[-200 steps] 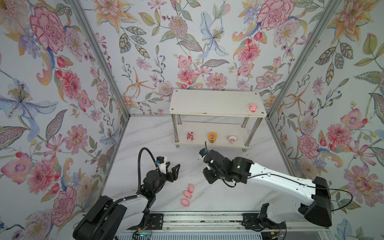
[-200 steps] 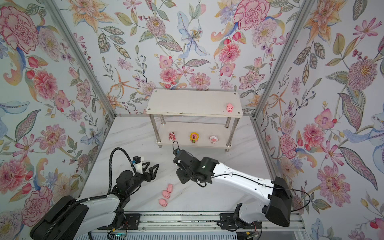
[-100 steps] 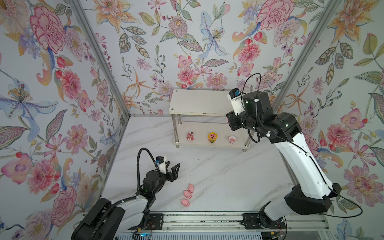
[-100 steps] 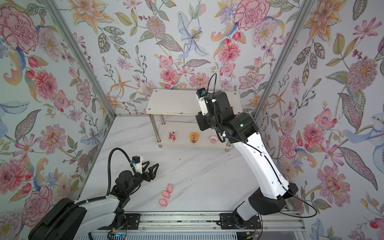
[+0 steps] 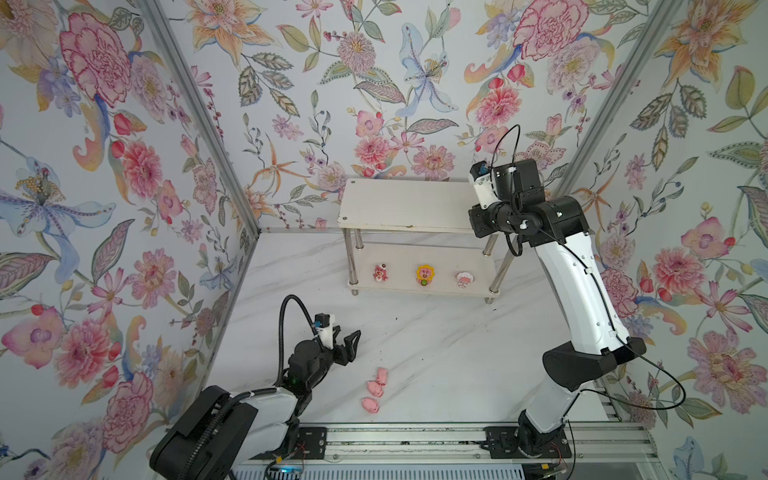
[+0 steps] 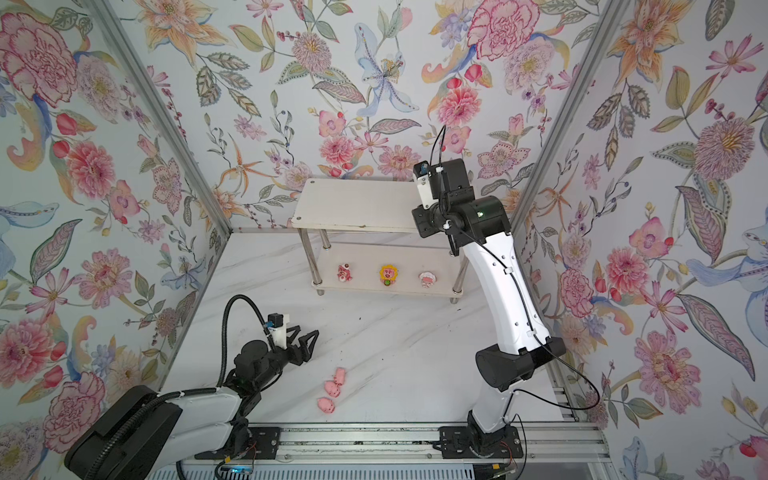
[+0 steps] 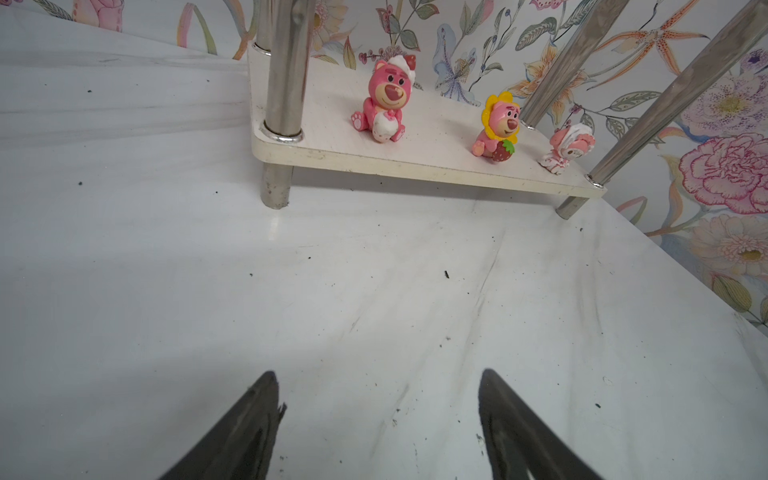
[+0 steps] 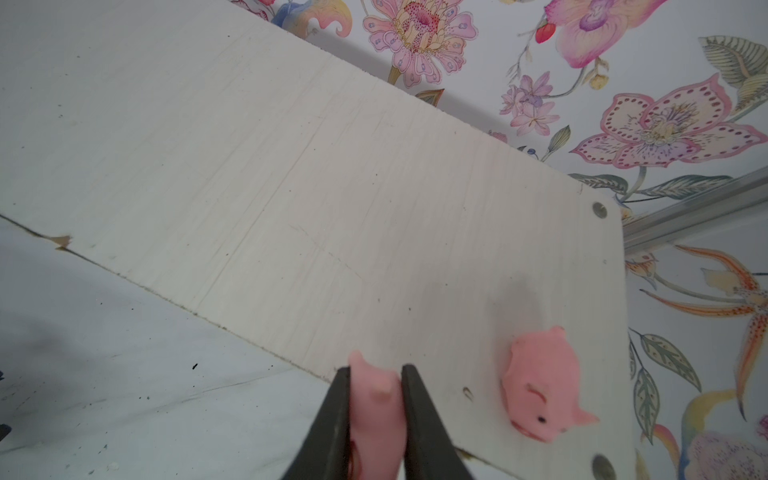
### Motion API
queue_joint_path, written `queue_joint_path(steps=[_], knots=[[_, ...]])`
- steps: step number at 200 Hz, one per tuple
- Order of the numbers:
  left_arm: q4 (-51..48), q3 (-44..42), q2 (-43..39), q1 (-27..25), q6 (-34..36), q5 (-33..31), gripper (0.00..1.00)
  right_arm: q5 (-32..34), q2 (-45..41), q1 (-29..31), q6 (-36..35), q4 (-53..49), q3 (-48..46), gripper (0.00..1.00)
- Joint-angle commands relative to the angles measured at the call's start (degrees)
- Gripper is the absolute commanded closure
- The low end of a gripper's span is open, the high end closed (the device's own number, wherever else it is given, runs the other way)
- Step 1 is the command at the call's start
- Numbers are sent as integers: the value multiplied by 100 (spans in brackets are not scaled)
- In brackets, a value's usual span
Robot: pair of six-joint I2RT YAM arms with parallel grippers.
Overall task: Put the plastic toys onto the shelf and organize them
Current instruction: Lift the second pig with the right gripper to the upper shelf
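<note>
One pig [image 8: 376, 411] pinched over the shelf [image 8: 291, 187] top
The right tool [image 8: 376, 368] squeezes it by its sides; looks light and squishy, so grip gently. The left tool [image 7: 378, 374] is spread, empty.

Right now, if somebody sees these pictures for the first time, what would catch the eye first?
The loud floral wallpaper on all walls strikes first. Then the right gripper, up at the top tier of the shelf, pinches a pink pig beside another pig lying there. Three colourful figurines stand in a row on the lower tier, and three more pigs lie on the marble table.
</note>
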Motion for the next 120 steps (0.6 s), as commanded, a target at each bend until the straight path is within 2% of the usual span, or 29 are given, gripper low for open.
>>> queue_joint_path(steps=[1, 120], knots=[[249, -25, 109, 64, 72, 156, 23, -244, 142, -67, -152, -186, 185, 78], [303, 11, 228, 64, 90, 176, 23, -384, 832, -191, -270, -177, 554, 78]])
